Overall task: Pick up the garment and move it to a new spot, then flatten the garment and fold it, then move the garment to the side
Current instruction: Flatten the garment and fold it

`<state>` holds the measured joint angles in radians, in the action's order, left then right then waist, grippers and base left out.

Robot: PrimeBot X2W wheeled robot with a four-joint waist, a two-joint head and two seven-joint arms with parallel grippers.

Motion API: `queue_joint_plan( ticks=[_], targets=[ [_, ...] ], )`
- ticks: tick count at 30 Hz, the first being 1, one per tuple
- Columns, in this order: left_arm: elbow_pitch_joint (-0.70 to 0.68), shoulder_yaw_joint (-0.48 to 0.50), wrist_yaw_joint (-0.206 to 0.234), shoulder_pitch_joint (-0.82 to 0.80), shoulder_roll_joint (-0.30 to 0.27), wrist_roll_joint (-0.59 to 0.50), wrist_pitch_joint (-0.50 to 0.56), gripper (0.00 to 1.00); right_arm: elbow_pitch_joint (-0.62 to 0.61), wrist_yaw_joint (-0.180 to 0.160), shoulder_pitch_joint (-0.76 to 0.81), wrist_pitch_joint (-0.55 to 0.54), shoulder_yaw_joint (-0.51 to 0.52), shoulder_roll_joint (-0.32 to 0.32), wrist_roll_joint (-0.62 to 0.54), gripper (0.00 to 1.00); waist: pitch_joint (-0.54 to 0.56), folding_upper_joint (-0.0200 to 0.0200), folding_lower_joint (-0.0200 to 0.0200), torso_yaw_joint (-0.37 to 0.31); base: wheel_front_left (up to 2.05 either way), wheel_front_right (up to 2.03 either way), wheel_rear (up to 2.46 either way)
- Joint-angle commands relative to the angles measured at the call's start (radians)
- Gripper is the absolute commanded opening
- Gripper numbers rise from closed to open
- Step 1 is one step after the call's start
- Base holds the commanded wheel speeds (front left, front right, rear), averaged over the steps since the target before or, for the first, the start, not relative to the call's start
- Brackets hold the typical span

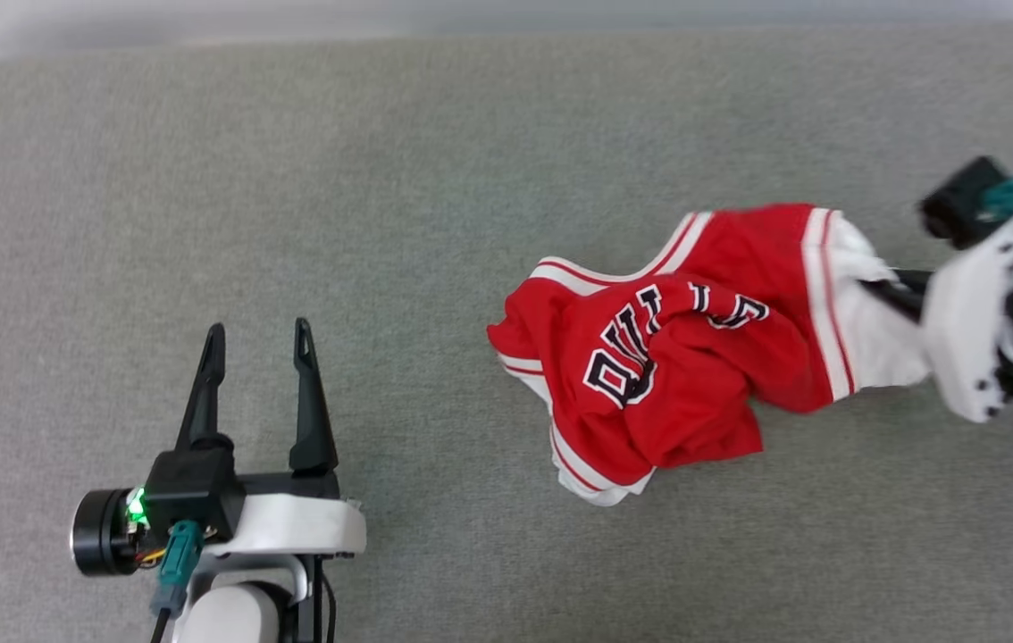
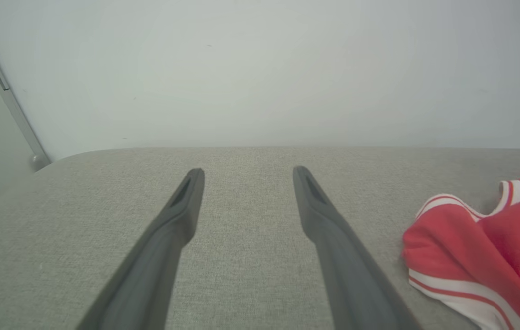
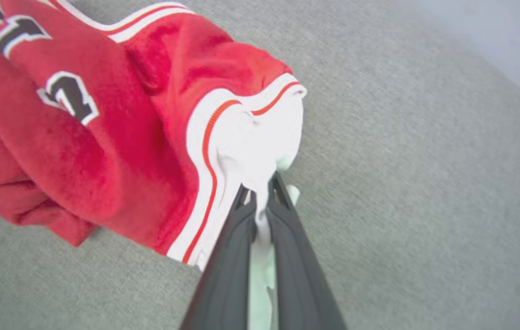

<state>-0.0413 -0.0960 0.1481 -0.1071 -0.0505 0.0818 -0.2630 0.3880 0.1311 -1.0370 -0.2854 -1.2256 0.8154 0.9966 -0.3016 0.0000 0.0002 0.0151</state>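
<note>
The garment point(image 1: 694, 348), a red jersey with white sleeves, striped trim and black white-outlined letters, lies crumpled on the grey surface right of centre. My right gripper point(image 3: 260, 188) is shut on the garment's white sleeve point(image 3: 255, 146), which is pinched between the two dark fingers; in the head view this gripper point(image 1: 877, 290) reaches in from the right edge. My left gripper point(image 1: 256, 344) stands open at the lower left, well clear of the cloth, with nothing between its fingers point(image 2: 186, 201). The garment's red edge point(image 2: 484, 252) lies to the right of those fingers.
The grey fabric surface point(image 1: 381, 179) stretches wide on all sides of the garment. Its far edge meets a pale wall point(image 2: 260, 68), and a metal rail point(image 2: 12, 105) runs along the far left corner.
</note>
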Motion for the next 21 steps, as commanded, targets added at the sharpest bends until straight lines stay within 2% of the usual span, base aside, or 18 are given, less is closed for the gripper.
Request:
queue_joint_plan(
  ticks=[1,6,9,13,17,18,19,21],
  targets=[
    [-0.003,0.005,-0.006,0.011,0.000,-0.008,-0.003,1.00,-0.003,-0.001,0.029,0.016,0.004,0.030,0.012,0.00,0.025,0.0000,-0.0002,-0.023,0.00,0.00,0.00],
    [-0.011,0.014,-0.011,0.028,0.000,-0.008,-0.003,1.00,0.035,-0.001,0.136,0.049,0.016,0.129,0.088,0.00,0.031,0.0000,-0.0002,-0.035,0.00,0.00,0.00],
    [-0.012,0.013,-0.013,0.024,0.000,-0.012,-0.003,1.00,0.106,0.000,0.219,0.057,0.035,0.143,0.166,0.00,0.022,0.0000,-0.0002,-0.036,0.00,0.00,0.00],
    [-0.007,0.006,-0.021,0.012,0.000,-0.017,-0.003,1.00,0.225,-0.001,0.306,0.052,0.024,0.117,0.202,0.00,0.011,0.0000,-0.0002,-0.028,0.00,0.00,0.00],
    [0.000,0.011,-0.022,0.010,0.000,-0.017,-0.003,1.00,0.277,-0.001,0.332,0.119,0.042,0.066,0.216,0.02,0.014,0.0000,-0.0002,-0.025,0.00,0.00,0.00],
    [0.002,0.015,-0.022,0.013,0.000,-0.018,-0.003,1.00,0.280,-0.001,0.324,0.145,0.051,0.057,0.212,0.64,0.019,0.0000,-0.0002,-0.026,0.00,0.00,0.00],
    [0.005,0.018,-0.022,0.018,0.000,-0.019,-0.003,1.00,0.280,-0.001,0.314,0.171,0.059,0.053,0.204,1.00,0.025,0.0000,-0.0002,-0.028,0.00,0.00,0.00],
    [0.007,0.023,-0.024,0.026,0.000,-0.020,-0.003,1.00,0.282,0.000,0.279,0.244,0.076,0.056,0.170,1.00,0.038,0.0000,-0.0002,-0.032,0.00,0.00,0.00]
  ],
)
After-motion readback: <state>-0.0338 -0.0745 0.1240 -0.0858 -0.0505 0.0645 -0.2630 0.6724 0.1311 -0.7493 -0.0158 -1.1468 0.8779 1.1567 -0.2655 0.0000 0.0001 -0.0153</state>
